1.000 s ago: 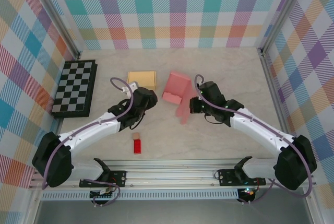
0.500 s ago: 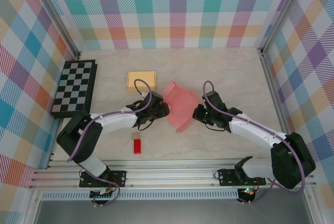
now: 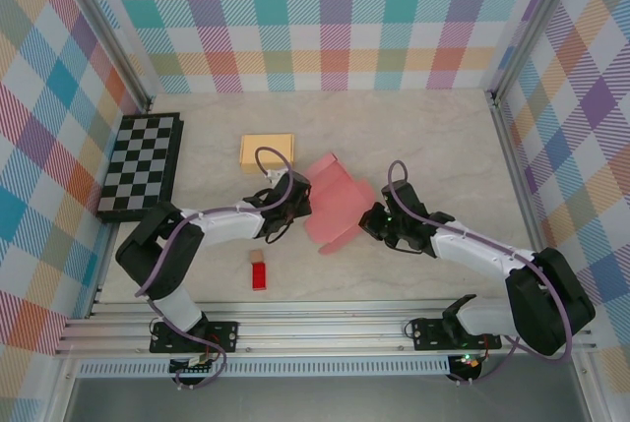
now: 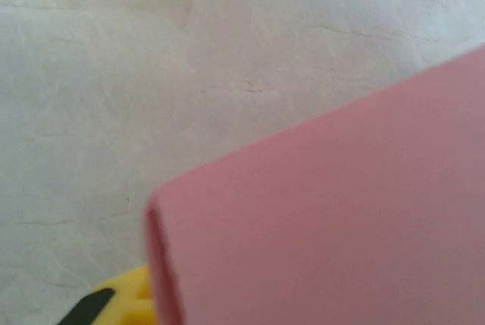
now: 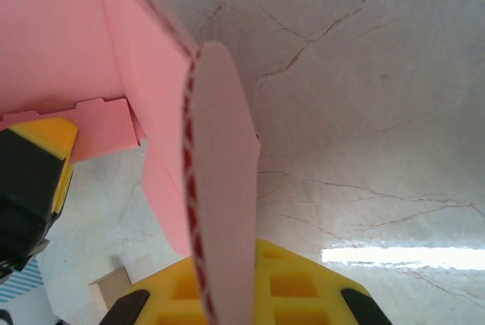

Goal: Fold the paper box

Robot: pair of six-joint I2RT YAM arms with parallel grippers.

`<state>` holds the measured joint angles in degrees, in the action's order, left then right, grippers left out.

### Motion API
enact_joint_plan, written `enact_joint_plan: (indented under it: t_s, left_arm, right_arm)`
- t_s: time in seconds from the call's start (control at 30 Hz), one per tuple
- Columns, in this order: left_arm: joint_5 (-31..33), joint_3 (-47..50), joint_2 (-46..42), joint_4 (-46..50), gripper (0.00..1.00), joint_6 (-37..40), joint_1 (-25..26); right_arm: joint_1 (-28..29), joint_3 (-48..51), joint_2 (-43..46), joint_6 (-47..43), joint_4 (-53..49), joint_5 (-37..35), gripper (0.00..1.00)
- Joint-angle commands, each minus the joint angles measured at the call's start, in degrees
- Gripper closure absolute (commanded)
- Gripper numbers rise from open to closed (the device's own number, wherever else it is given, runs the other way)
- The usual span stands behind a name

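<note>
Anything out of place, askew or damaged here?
The pink paper box sits crooked and half folded, one flap standing on edge, as expected mid-fold. A small red block lies next to a tan one nearer the front. No tear or spill visible.

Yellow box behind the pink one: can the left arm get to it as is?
Probably yes. The left gripper sits just in front of the yellow box, bare table between; it would have to leave the pink box first.
</note>
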<state>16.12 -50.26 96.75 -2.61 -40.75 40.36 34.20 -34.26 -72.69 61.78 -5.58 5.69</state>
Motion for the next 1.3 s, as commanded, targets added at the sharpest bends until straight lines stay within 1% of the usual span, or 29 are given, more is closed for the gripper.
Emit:
enact_joint_plan:
  t_s: [0.0,0.03,0.1,0.13,0.23,0.33,0.37,0.47,0.5,0.57,0.63,0.8,0.9,1.03,1.07,1.17,1.23,1.27]
  left_arm:
    - [1.7,-2.3,3.0,-0.1,0.97,1.5,-0.3]
    - [1.8,-2.8,3.6,0.9,1.00,2.0,-0.3]
    - [3.6,-4.7,4.7,4.4,1.00,3.9,-0.3]
    - [4.6,-5.5,4.9,6.0,1.00,5.1,-0.3]
    - [6.6,-7.4,5.4,9.4,1.00,11.4,-0.3]
    - [6.5,-8.1,5.3,10.4,1.00,18.4,-0.4]
    - [5.7,-7.9,5.2,10.1,1.00,21.1,-0.4]
    - [3.6,-8.1,4.7,10.0,1.00,28.0,-0.4]
    - [2.8,-8.0,4.3,9.8,1.00,30.3,-0.4]
    - [2.2,-7.7,3.6,9.5,1.00,33.7,-0.4]
    - [2.3,-7.6,3.4,9.4,1.00,36.4,-0.4]
    - [3.5,-8.4,4.3,10.5,1.00,40.7,-0.4]
    - [4.1,-8.1,4.8,10.2,1.00,41.4,-0.4]
    - [3.3,-7.6,5.4,9.5,1.00,41.3,-0.3]
    - [3.1,-7.4,5.5,9.2,1.00,41.3,-0.3]
    - [2.7,-7.2,6.0,8.6,1.00,41.0,-0.3]
    - [2.5,-7.4,6.2,8.7,0.99,40.5,-0.3]
    - [2.2,-7.7,6.1,9.2,0.97,39.8,-0.3]
  right_arm:
    - [0.6,1.0,0.0,2.3,1.3,2.3,0.92]
    - [0.6,0.5,0.1,1.9,0.6,2.4,0.86]
    - [0.6,-1.1,0.8,-0.5,-3.0,1.5,0.73]
    - [0.6,-1.9,1.5,-2.3,-5.3,0.7,0.69]
    - [0.5,-4.1,5.9,-8.7,-13.6,-4.0,0.59]
    - [0.3,-7.0,10.6,-16.6,-21.3,-8.1,0.51]
    - [0.3,-8.1,11.7,-20.1,-22.9,-9.1,0.47]
    - [0.1,-13.6,11.8,-31.5,-26.2,-9.9,0.44]
    - [0.0,-16.1,10.6,-35.3,-26.6,-10.0,0.43]
    - [-0.4,-20.4,6.8,-40.0,-26.7,-11.4,0.41]
    - [-2.1,-23.9,2.5,-42.1,-24.6,-8.9,0.41]
    - [-5.2,-29.1,-9.7,-39.3,-17.2,-0.4,0.43]
    - [-5.8,-30.0,-14.4,-37.0,-15.5,0.6,0.44]
    - [-6.5,-28.8,-17.6,-36.1,-13.0,1.2,0.44]
    - [-6.7,-28.4,-18.3,-36.2,-12.3,1.7,0.47]
    - [-7.4,-27.5,-19.4,-36.0,-11.5,2.5,0.60]
    - [-7.5,-26.4,-19.2,-35.3,-11.3,1.9,0.64]
    - [-7.5,-25.7,-19.0,-34.9,-11.4,1.7,0.66]
